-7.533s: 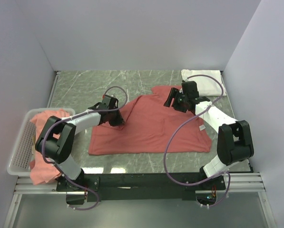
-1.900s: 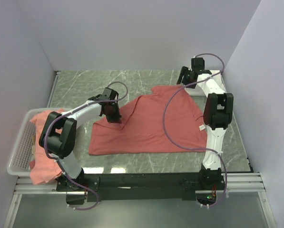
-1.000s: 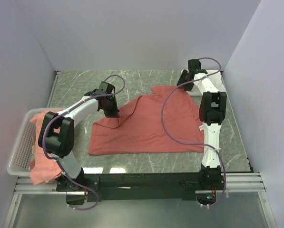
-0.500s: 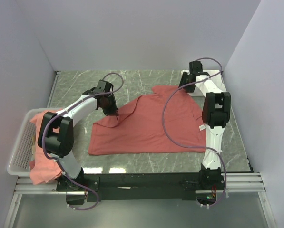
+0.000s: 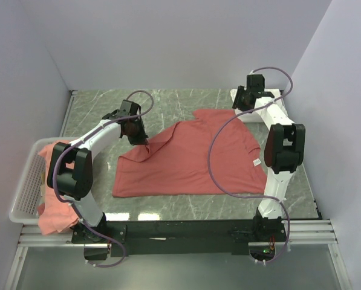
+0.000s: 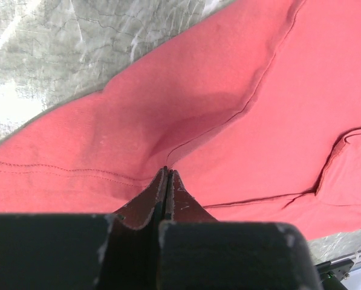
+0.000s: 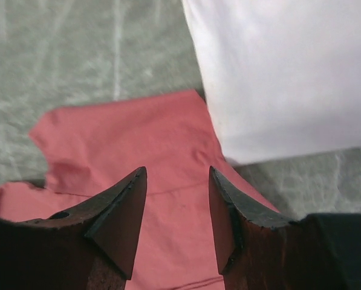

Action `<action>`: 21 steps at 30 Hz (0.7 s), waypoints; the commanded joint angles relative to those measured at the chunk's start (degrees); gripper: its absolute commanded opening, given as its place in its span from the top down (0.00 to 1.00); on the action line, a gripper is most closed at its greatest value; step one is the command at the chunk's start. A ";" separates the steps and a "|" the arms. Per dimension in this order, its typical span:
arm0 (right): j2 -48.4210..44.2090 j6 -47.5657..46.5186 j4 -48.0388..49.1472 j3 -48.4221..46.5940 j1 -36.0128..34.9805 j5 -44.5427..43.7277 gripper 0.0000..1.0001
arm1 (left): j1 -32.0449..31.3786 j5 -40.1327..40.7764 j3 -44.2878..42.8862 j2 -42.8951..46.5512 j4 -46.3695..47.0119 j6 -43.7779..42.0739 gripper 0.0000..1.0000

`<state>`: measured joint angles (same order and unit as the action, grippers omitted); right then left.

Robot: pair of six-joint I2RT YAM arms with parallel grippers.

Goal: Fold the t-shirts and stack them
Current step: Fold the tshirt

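While one salmon t-shirt (image 5: 192,163) lay spread across the middle of the marble-patterned table (image 5: 101,109), rumpled and not yet squared, two robot arms reached over it from the bottom of the overhead frame. Left of centre, the left gripper (image 5: 144,142) was clamped shut on a raised ridge of the shirt's upper left edge, and the cloth tented up into its closed tips. In the upper right, the right gripper (image 5: 240,103) hung with its jaws partly apart and nothing between them. Its wrist view showed the shirt's far sleeve corner below the tips, with a folded white t-shirt (image 7: 277,72) lying right against that corner. At the left edge of the frame, a white mesh basket (image 5: 24,181) held more salmon shirts (image 5: 59,151), one spilling over its near side.

The step looked to me like flattening the shirt before a first fold. To do it well, I judged, the right gripper should come down squarely on the salmon sleeve, clear of the white cloth, and pinch salmon fabric only. Both arms could then draw gently apart, lifting little, until hem and shoulders lay straight, without dragging the shirt into the white one.
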<state>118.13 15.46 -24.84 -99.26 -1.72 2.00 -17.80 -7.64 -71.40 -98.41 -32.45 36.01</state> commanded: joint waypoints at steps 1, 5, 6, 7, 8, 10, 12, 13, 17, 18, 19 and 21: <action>-1.41 -2.01 -0.11 2.58 0.13 -3.75 0.48 | 0.14 0.52 -2.17 0.41 -0.07 -0.85 0.99; 0.70 -3.42 -2.58 1.01 0.75 -3.41 0.50 | 0.14 0.52 -2.61 0.68 -0.42 -0.85 0.99; 1.05 -3.60 -2.67 0.91 0.84 -4.02 0.51 | 0.14 0.52 -2.61 0.76 -0.42 -0.85 0.99; 1.40 -3.77 -3.19 0.39 0.92 -4.28 0.51 | 0.22 0.61 -2.70 0.68 -0.42 -0.85 0.99; 1.75 -4.04 -3.37 0.04 1.01 -4.55 0.51 | 0.14 0.52 -2.96 0.59 -0.42 -0.85 0.99; 2.72 -4.30 -3.98 -1.19 1.10 -4.81 0.51 | 0.14 0.52 -3.05 0.41 -0.51 -0.94 0.99; 4.21 -4.39 -4.60 -2.33 1.27 -4.73 0.51 | 0.22 0.61 -3.40 0.06 -0.69 -0.94 0.99; 4.83 -4.48 -5.65 -3.64 1.28 -4.90 0.51 | 0.22 0.61 -3.49 0.15 -0.60 -0.94 0.99; 6.59 -4.48 -6.36 -4.98 1.28 -2.89 0.51 | 0.31 0.87 -3.84 -0.11 -0.78 -0.94 0.99; 7.03 -4.30 -6.53 -5.15 1.28 -2.97 0.51 | 0.40 0.87 -3.93 -0.20 -0.78 -0.94 0.99; 7.29 -4.21 -6.71 -5.24 1.28 -2.97 0.51 | 0.40 0.78 -4.01 -0.20 -0.69 -0.94 0.99; 7.73 -4.04 -6.80 -5.15 1.28 -3.14 0.51 | 0.57 0.78 -4.10 -0.47 -0.69 -0.94 0.99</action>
<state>125.23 12.05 -30.87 -101.89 -0.82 -1.02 -17.63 -7.64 -72.95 -98.50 -32.86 35.99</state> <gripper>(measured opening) 0.488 0.013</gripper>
